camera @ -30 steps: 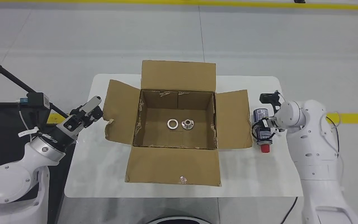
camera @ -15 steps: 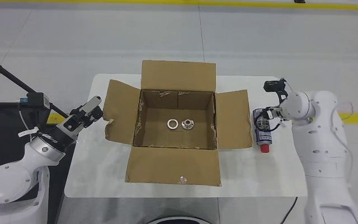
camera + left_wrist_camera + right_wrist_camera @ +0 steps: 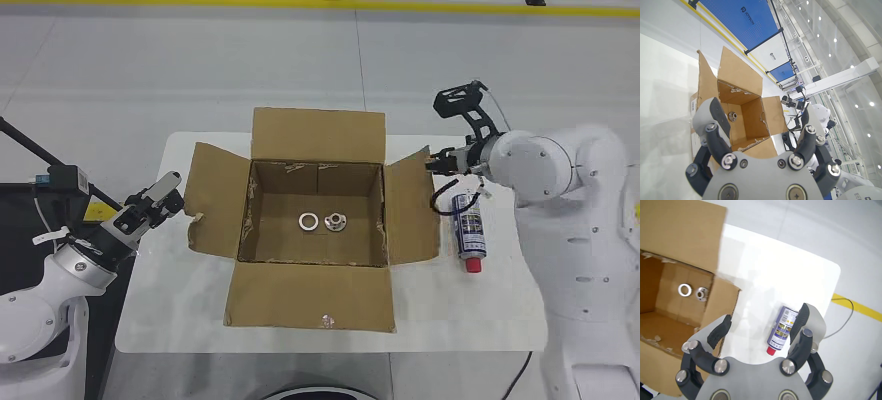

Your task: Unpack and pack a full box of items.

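Note:
An open cardboard box stands mid-table with all flaps out. On its floor lie a metal ring and a flanged metal hub; the right wrist view has the ring and hub too. A spray can with a red cap lies on its side on the table, right of the box. My right gripper hangs open and empty above the box's right flap, clear of the can. My left gripper is open and empty at the table's left edge, facing the box.
The white table has bare strips left, right and in front of the box. A thin black cable trails over the floor past the table's right edge, near a yellow floor line.
The right gripper has left the spray can lying on the table, risen, and swung back and inward over the box's right flap. The left arm has kept still.

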Tool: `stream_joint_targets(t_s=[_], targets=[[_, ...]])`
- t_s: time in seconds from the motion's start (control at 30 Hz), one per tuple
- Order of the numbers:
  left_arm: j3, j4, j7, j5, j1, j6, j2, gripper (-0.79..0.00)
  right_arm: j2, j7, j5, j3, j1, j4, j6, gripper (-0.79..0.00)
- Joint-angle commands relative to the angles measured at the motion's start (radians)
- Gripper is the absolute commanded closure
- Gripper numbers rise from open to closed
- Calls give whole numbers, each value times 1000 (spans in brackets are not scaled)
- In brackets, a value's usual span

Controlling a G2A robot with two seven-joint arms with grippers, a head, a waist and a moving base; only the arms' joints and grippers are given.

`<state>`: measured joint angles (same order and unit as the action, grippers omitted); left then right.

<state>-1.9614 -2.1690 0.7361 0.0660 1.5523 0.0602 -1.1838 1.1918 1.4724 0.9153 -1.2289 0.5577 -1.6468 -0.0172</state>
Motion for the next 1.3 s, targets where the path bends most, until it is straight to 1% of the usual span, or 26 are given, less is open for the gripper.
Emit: stream_joint_targets(t_s=[0.0, 0.1, 0.17, 0.3, 0.43, 0.57, 0.67, 0.87, 0.97, 1.1, 1.27], targets=[[0, 0, 0, 0, 0, 0, 0, -785, 6, -10, -16, 44, -19, -3, -4, -785], [0, 0, 0, 0, 0, 0, 0, -785, 15, -47, 11, 90, -44, -25, 34, -785], [0, 0, 0, 0, 0, 0, 0, -785, 17, -50, 60, 111, -59, -38, 58, -785], [0, 0, 0, 0, 0, 0, 0, -785, 20, -76, 49, 116, -66, -74, 85, -785], [0, 0, 0, 0, 0, 0, 0, -785, 25, -96, -52, 116, -52, -109, 70, -785], [0, 0, 0, 0, 0, 0, 0, -785, 34, -128, -170, 148, -42, -90, 35, -785], [0, 0, 0, 0, 0, 0, 0, -785, 44, -157, -237, 198, -35, -47, 10, -785], [0, 0, 0, 0, 0, 0, 0, -785, 69, -209, -298, 319, -29, 59, -15, -785], [0, 0, 0, 0, 0, 0, 0, -785, 81, -224, -288, 374, -32, 109, -16, -785], [0, 0, 0, 0, 0, 0, 0, -785, 99, -245, -253, 446, -36, 180, 9, -785], [0, 0, 0, 0, 0, 0, 0, -785, 123, -304, -221, 514, -41, 285, 39, -785]])
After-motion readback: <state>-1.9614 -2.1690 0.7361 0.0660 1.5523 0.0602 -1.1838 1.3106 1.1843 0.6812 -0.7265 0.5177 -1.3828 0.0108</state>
